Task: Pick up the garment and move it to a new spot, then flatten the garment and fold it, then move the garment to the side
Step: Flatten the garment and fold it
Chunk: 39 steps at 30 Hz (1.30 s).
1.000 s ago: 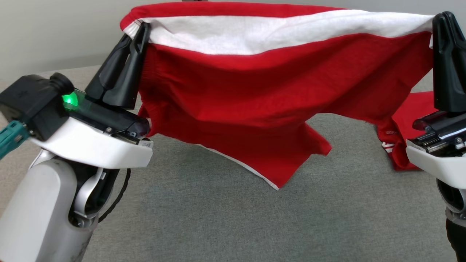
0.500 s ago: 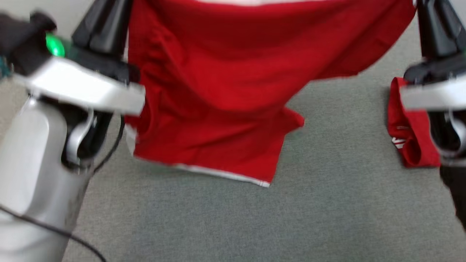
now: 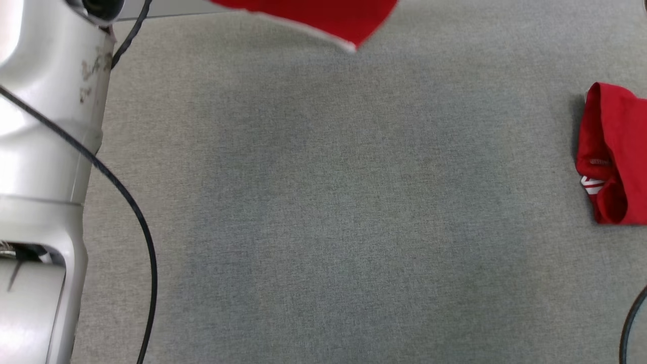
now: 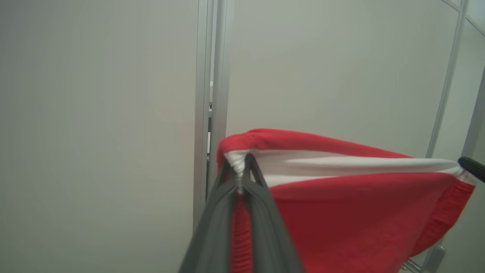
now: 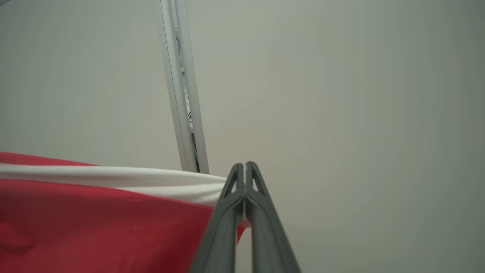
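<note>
Top edge: corner of red garment (image 3: pixel 323 15) w/ white hem pokes in over grey surface (image 3: pixel 328 212). Bunched red cloth (image 3: pixel 614 151) w/ white print lies at surface's right edge. Pale left arm (image 3: pixel 45 126) + black cable (image 3: pixel 126 199) at left.

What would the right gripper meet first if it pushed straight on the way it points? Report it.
Probably the pale wall; the right gripper, shut on the garment, has nothing nearer ahead. Depth unclear.

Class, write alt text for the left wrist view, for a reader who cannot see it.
The left gripper, jaws shut, pinches the white-banded corner of a red garment held up in the air; the cloth stretches across to the right gripper at the edge. Behind stands a pale wall with a metal post.
</note>
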{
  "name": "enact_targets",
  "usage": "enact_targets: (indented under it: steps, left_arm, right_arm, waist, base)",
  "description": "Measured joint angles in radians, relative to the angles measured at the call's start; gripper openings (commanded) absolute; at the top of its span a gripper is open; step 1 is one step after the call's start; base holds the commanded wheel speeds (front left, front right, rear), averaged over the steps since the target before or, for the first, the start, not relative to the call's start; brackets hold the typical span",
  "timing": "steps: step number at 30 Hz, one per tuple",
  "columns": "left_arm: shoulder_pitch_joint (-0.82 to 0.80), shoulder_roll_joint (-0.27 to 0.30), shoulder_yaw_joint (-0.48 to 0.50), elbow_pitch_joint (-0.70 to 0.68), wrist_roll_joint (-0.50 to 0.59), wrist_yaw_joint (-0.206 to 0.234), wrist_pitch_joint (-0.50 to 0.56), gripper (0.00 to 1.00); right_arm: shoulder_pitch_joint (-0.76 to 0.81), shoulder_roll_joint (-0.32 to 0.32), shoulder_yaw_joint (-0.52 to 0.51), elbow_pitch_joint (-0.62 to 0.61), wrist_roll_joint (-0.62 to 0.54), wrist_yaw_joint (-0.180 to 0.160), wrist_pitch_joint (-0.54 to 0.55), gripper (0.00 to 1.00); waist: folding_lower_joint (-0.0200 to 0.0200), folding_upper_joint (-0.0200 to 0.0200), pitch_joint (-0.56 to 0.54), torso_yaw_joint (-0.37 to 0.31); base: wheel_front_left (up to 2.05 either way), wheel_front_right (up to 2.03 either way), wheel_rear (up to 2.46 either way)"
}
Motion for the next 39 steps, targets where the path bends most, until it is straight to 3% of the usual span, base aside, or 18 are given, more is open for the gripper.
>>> enact_targets:
  steps: [6, 11, 21, 26, 30, 34, 39]
  left_arm:
    - [-0.094, -0.035, -0.007, 0.188, -0.053, -0.016, -0.008, 0.00]
    - [-0.069, -0.059, -0.069, 0.207, -0.118, -0.019, -0.036, 0.00]
    - [0.391, -0.064, -0.283, 0.067, -0.225, -0.019, -0.133, 0.00]
    - [0.581, 0.001, -0.306, -0.063, -0.236, -0.021, -0.151, 0.00]
    - [0.739, 0.061, -0.297, -0.184, -0.244, -0.009, -0.151, 0.00]
    - [0.897, 0.137, -0.301, -0.340, -0.264, 0.046, -0.112, 0.00]
    - [1.081, 0.248, -0.304, -0.573, -0.287, 0.148, -0.019, 0.00]
  right_arm:
    - [-0.111, 0.053, 0.058, 0.163, 0.023, 0.000, -0.017, 0.00]
    - [-0.101, 0.052, 0.130, 0.193, 0.087, 0.000, -0.018, 0.00]
    - [0.319, -0.024, 0.251, 0.037, 0.312, 0.000, -0.046, 0.00]
    - [0.555, -0.068, 0.273, -0.117, 0.337, 0.000, -0.049, 0.00]
    - [0.751, -0.089, 0.234, -0.241, 0.317, 0.000, -0.049, 0.00]
    - [0.948, -0.098, 0.183, -0.350, 0.299, 0.000, -0.051, 0.00]
    - [1.154, -0.111, 0.131, -0.447, 0.287, 0.000, -0.042, 0.00]
  waist:
    - [0.0000, 0.0000, 0.040, -0.007]
    - [0.0000, 0.0000, 0.089, -0.002]
    - [0.0000, 0.0000, 0.102, 0.019]
    - [0.0000, 0.0000, 0.075, 0.016]
    - [0.0000, 0.0000, 0.040, 0.012]
    - [0.0000, 0.0000, -0.006, 0.006]
    - [0.0000, 0.0000, -0.070, 0.002]
  base:
    - [0.00, 0.00, 0.00]
    - [0.00, 0.00, 0.00]
    - [0.00, 0.00, 0.00]
    - [0.00, 0.00, 0.00]
    - [0.00, 0.00, 0.00]
    - [0.00, 0.00, 0.00]
    - [0.00, 0.00, 0.00]
